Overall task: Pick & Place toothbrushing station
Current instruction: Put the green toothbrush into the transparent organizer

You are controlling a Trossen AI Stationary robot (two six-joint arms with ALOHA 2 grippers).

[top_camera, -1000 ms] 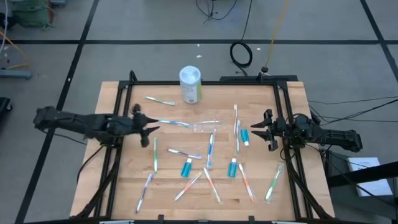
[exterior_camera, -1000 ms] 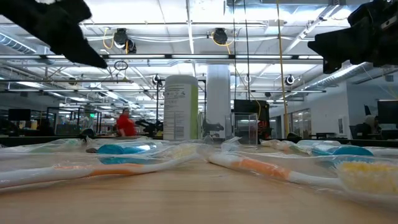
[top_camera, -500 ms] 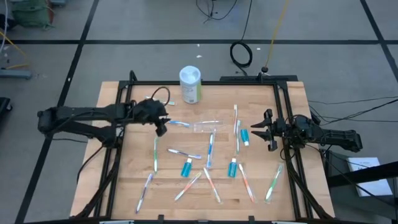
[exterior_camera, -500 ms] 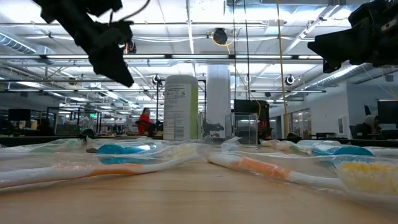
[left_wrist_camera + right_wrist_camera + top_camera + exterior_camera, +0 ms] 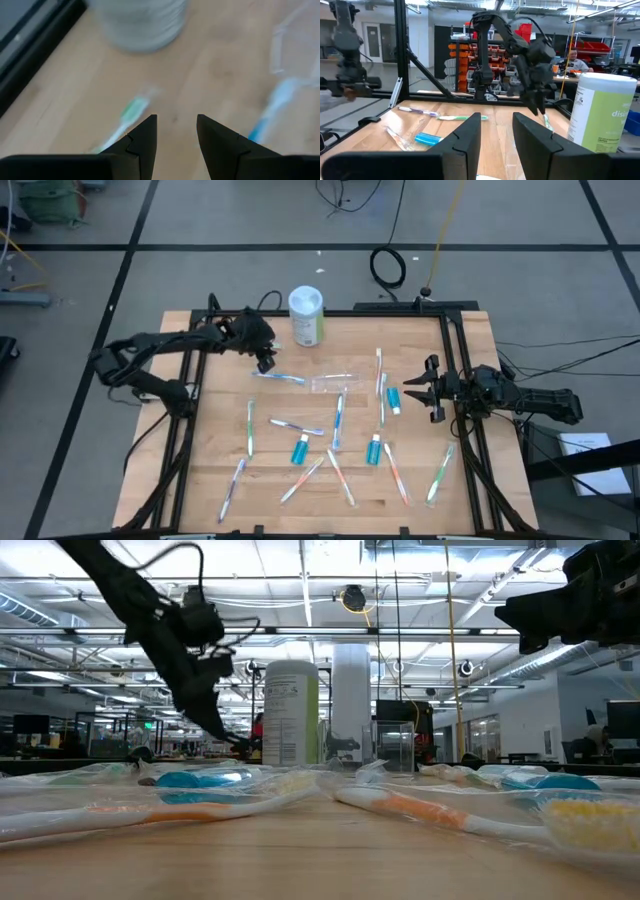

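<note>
Green-handled toothbrush (image 5: 258, 342) lies flat at about 11 o'clock on the table (image 5: 200, 480), just beside the white canister (image 5: 306, 315). Other brushes and teal toothpaste tubes (image 5: 299, 448) are scattered from centre toward 6 o'clock; the clear cup (image 5: 331, 383) lies near centre, apparently on its side.

Handling, judged: brush is light, thin and stiff. It looks film-wrapped in the low view, so likely slick. It sits low on the wood, leaving little to get under. Best hold is across the handle at mid-length, fingers straddling its width, tips right down at the board.

Left gripper (image 5: 265, 361) is over the 11 o'clock area, arm reaching inward from 9 o'clock, elbow bent, wrist pitched down. Jaws moderately parted, nothing between them; in its wrist view the green brush (image 5: 127, 113) sits just beyond one fingertip, off the centreline. A small sideways correction seems needed before descent.

Right gripper (image 5: 418, 392) waits at 3 o'clock, raised, jaws partly parted and empty.
</note>
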